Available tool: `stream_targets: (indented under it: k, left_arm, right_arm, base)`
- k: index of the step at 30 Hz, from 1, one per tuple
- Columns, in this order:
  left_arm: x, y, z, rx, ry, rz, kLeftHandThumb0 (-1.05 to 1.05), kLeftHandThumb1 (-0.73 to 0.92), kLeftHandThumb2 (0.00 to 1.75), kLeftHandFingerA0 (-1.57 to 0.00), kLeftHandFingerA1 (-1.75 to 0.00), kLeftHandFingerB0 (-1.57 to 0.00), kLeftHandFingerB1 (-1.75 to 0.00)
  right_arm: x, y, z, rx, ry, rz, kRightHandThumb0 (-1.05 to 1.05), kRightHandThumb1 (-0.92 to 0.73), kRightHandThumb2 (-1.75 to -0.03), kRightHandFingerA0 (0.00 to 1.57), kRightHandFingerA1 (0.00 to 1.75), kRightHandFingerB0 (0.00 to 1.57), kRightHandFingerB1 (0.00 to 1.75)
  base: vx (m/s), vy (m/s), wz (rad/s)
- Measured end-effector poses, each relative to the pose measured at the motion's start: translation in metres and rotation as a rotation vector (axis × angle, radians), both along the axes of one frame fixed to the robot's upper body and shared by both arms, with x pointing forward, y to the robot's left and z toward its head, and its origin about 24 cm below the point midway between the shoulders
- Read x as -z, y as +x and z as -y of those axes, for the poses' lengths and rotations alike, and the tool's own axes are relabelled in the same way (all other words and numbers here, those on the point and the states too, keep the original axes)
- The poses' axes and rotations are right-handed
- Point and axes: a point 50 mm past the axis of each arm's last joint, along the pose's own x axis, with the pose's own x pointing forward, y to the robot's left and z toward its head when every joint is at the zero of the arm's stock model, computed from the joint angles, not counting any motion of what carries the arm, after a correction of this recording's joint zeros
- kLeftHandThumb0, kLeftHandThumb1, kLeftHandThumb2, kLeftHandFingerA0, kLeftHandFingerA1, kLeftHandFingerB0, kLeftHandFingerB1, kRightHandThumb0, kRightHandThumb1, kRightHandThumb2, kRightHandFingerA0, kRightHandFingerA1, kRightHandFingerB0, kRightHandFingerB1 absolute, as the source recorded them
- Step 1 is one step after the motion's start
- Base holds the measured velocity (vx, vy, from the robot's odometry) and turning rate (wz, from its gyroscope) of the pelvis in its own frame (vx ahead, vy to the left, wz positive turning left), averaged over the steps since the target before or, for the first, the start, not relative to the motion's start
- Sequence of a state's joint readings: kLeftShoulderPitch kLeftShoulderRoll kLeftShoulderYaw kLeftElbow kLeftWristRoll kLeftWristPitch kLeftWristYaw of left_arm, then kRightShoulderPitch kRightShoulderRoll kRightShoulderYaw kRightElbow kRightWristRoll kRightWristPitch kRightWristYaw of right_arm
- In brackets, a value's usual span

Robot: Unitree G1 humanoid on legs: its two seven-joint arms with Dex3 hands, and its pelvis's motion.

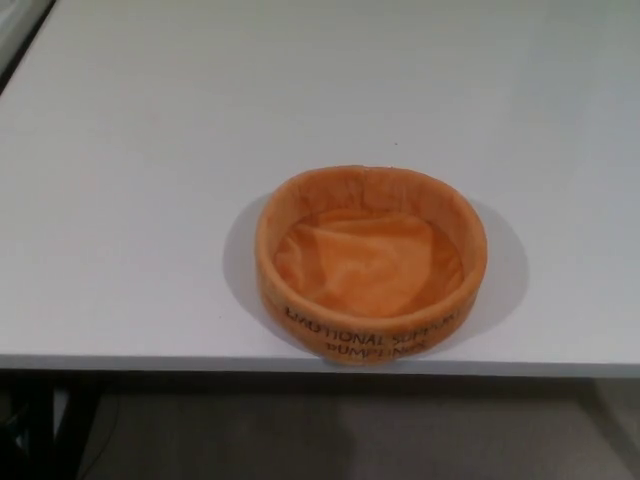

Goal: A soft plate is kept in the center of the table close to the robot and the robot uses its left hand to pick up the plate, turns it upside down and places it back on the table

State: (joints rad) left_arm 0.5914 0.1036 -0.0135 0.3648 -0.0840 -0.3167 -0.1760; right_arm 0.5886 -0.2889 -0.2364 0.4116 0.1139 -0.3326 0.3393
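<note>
1. Nearest the camera, a dark floor (300, 430) is seen under the table edge, and it is too dim for much to be made out.
2. Dark table legs (40, 420) are seen at the lower left, but they are partly lost in shadow.
3. Just above that, the soft orange plate (370, 262) is seen on the white table (150, 150), close to the near edge and a little right of the middle.
4. The plate is sitting right way up, with its open side facing the camera.
5. Its wall is puffy and round, and its inside bottom is wrinkled.
6. Dark letters are printed on the near side of the wall. The words are blurry and cannot be read fully.
7. A soft grey shadow is cast around the plate on the table.
8. Neither the left hand nor the right hand is shown, so nothing can be told about their fingers or about anything being held.
9. The plate is not touched by anything.
10. The table top is plain and smooth, and it is cut off at the top and both sides.
11. A dark strip (20, 40) is seen past the table's far left corner, and what it is cannot be told.
</note>
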Motion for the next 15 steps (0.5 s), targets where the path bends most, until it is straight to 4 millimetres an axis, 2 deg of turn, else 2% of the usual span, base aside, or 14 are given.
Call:
stream_targets:
  k: [1,2,6,7,8,9,10,11,13,14,15]
  left_arm:
    - [-0.004,0.000,0.000,0.003,-0.010,0.027,-0.91,0.84,0.79,-0.13,-0.40,-0.07,-0.23]
    - [-0.006,0.000,0.000,0.004,-0.017,0.045,-0.89,0.77,1.16,-0.10,-0.50,0.00,-0.23]
    - [-0.016,-0.001,0.000,0.006,-0.048,0.120,-0.82,0.73,1.16,-0.03,-0.48,-0.01,-0.27]
    - [-0.018,-0.001,0.000,0.006,-0.055,0.136,-0.89,0.92,0.74,-0.09,-0.37,-0.07,-0.23]
    - [-0.021,-0.002,0.001,0.005,-0.068,0.161,-0.86,0.75,1.16,-0.07,-0.48,-0.08,-0.25]
    - [-0.022,-0.002,0.001,0.006,-0.074,0.173,-0.90,0.78,1.19,-0.10,-0.49,0.00,-0.27]
    - [-0.024,-0.003,0.001,0.009,-0.079,0.189,-0.90,0.78,1.19,-0.10,-0.49,0.00,-0.27]
    - [-0.025,-0.003,0.001,0.012,-0.083,0.205,-0.89,0.76,1.18,-0.03,-0.46,0.00,-0.26]
    - [-0.028,-0.003,0.001,0.017,-0.087,0.231,-0.83,0.74,1.18,-0.03,-0.40,-0.02,-0.26]
    - [-0.029,-0.003,0.000,0.020,-0.089,0.245,-0.83,0.74,1.18,-0.03,-0.40,-0.02,-0.26]
    - [-0.030,-0.003,-0.001,0.025,-0.092,0.259,-0.87,0.76,1.17,-0.07,-0.36,-0.07,-0.24]
  right_arm:
    - [-0.005,0.001,0.000,-0.014,0.005,0.029,-0.79,-0.73,-1.13,0.04,0.40,0.03,0.28]
    - [-0.009,0.002,0.000,-0.026,0.009,0.051,-0.77,-0.74,-1.13,0.04,0.40,0.03,0.28]
    - [-0.022,0.004,-0.001,-0.082,0.028,0.125,-0.82,-0.74,-1.12,0.03,0.43,0.01,0.28]
    - [-0.024,0.004,-0.001,-0.093,0.032,0.141,-0.81,-0.73,-1.12,0.03,0.43,0.01,0.29]
    - [-0.028,0.004,-0.001,-0.109,0.039,0.165,-0.79,-0.72,-1.12,0.04,0.41,0.03,0.30]
    - [-0.030,0.003,-0.001,-0.117,0.042,0.175,-0.78,-0.73,-1.13,0.04,0.41,0.03,0.29]
    - [-0.032,0.003,-0.001,-0.126,0.047,0.188,-0.78,-0.73,-1.13,0.04,0.41,0.03,0.29]
    - [-0.034,0.002,-0.001,-0.135,0.052,0.200,-0.84,-0.91,-0.73,0.10,0.28,0.08,0.23]
    - [-0.036,0.001,0.000,-0.150,0.059,0.218,-0.85,-0.92,-0.71,0.11,0.28,0.08,0.23]
    - [-0.037,0.001,0.000,-0.158,0.062,0.227,-0.85,-0.92,-0.71,0.11,0.28,0.08,0.23]
    - [-0.038,0.002,0.000,-0.169,0.067,0.239,-0.83,-0.74,-1.10,0.07,0.40,0.07,0.28]
  base:
    - [0.00,0.000,0.00]
    - [0.00,0.000,0.00]
    - [0.00,0.000,0.00]
    - [0.00,0.000,0.00]
    - [0.00,0.000,0.00]
    - [0.00,0.000,0.00]
    - [0.00,0.000,0.00]
    - [0.00,0.000,0.00]
    - [0.00,0.000,0.00]
    - [0.00,0.000,0.00]
    - [0.00,0.000,0.00]
